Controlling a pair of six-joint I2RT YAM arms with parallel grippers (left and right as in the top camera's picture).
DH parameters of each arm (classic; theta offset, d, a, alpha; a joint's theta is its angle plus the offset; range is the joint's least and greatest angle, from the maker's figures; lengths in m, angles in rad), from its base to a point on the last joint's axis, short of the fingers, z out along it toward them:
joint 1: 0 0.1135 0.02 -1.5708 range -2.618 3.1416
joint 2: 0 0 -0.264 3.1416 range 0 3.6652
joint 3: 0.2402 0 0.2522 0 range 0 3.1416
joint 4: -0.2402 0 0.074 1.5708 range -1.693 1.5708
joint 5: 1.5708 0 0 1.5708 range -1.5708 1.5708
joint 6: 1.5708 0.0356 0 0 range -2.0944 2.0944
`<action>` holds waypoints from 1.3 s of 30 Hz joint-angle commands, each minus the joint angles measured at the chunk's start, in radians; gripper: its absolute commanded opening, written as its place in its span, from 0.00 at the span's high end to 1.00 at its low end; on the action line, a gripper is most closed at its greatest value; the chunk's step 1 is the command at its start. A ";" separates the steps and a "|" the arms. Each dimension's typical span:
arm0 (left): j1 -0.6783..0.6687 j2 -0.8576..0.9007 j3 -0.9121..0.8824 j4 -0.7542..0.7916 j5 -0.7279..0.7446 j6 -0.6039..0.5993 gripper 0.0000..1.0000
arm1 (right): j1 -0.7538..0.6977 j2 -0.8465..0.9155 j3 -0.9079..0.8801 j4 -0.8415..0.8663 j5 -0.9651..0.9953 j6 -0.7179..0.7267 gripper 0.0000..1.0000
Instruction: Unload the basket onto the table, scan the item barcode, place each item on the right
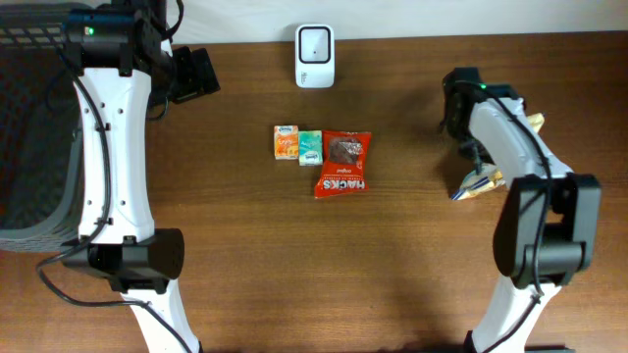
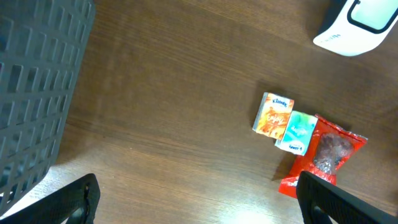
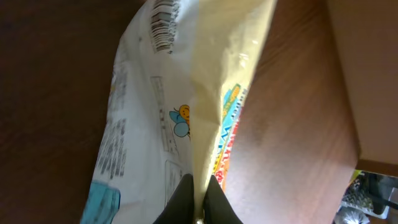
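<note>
My right gripper (image 3: 199,182) is shut on a seam of the item, a white and yellow snack packet (image 3: 155,112), near the table's right edge. A barcode (image 3: 163,23) shows at the packet's far end. From overhead, the packet (image 1: 479,184) pokes out under the right arm, and the gripper itself is hidden by the wrist. The white scanner (image 1: 315,56) stands at the back centre, far from the packet. My left gripper (image 2: 198,200) hangs open over bare wood at the back left (image 1: 191,74), holding nothing.
An orange box (image 1: 286,143), a teal box (image 1: 310,147) and a red Hacks bag (image 1: 343,164) lie in a row mid-table. A dark mesh basket (image 1: 29,127) stands at the left edge. The table's right edge (image 3: 348,112) runs close beside the packet.
</note>
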 commanded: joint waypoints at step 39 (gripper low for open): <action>0.002 -0.021 0.006 -0.001 -0.010 0.009 0.01 | 0.420 0.160 0.113 1.220 -0.567 -0.224 0.96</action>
